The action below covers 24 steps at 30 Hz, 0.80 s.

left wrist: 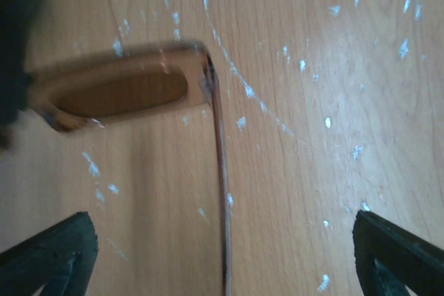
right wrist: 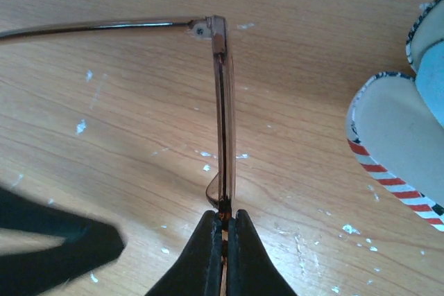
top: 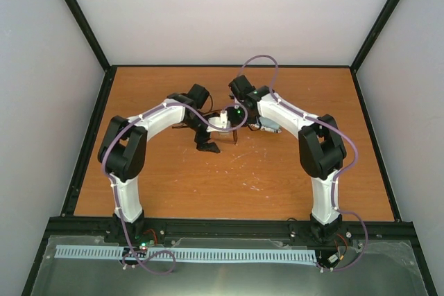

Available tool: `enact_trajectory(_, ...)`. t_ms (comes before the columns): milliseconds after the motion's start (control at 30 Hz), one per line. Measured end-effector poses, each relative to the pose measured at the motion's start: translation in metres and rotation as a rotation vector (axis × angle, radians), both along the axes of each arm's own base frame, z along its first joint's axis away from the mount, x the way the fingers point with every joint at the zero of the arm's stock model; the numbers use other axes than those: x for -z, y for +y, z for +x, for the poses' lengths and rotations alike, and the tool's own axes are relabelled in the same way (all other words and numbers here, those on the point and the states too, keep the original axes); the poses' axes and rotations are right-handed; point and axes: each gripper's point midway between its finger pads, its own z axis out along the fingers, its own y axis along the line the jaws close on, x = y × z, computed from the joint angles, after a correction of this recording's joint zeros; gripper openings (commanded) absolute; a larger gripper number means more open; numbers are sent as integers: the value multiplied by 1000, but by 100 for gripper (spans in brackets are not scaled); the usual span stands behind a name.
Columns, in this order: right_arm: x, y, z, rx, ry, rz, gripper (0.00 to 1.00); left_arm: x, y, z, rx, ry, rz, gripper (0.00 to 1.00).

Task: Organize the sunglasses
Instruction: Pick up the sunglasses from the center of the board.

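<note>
From the top: meeting mid-table (top: 173, 185) with both arms, wood open toward all 4 black-framed edges.

From the left wrist: left gripper (left wrist: 222, 247) spread wide, holding nothing; sunglasses (left wrist: 125, 91) just ahead over the wood, 1 temple running down between the fingers.

From the right wrist: right gripper (right wrist: 223, 237) pinched tight on the frame's front; striped case (right wrist: 395, 143) near, at right.

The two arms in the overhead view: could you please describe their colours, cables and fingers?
The left arm and right arm have white links joined by black housings. A lilac cable loops along each. A green light glows at the left base. The fingers are matte black wedges.
</note>
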Motion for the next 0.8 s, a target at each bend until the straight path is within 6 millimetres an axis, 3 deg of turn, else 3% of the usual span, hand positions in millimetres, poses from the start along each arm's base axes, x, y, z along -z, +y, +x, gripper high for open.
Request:
enact_trajectory(100, 9, -4, -6, -13, 11, -27, 3, -33, -15, 4, -16, -35, -95, 100)
enact_trajectory(167, 19, -8, -13, -27, 32, -45, 3, -75, -26, 13, -50, -97, -183, 100)
enact_trajectory(300, 22, -21, -32, -66, 63, -41, 3, -165, -24, 22, -142, -218, -368, 99)
enact_trajectory(333, 21, -25, -38, -78, 72, -32, 3, -191, -20, 24, -165, -251, -425, 94)
enact_trajectory(367, 18, -27, -46, -93, 79, -16, 3, -207, -17, 25, -181, -274, -459, 81)
enact_trajectory(433, 6, -31, -59, -126, 79, 25, 3, -245, -7, 30, -221, -320, -538, 42)
enact_trajectory(467, -1, -33, -64, -143, 72, 48, 3, -258, 5, 40, -262, -346, -559, 29)
enact_trajectory(500, -9, -33, -69, -162, 62, 74, 3, -267, 11, 46, -284, -362, -578, 23)
enact_trajectory(600, -32, -29, -81, -223, 34, 161, 3, -275, 27, 60, -355, -356, -613, 21)
enact_trajectory(800, -55, -4, -112, -354, 67, 400, 3, -255, 20, 49, -391, -158, -675, 21)
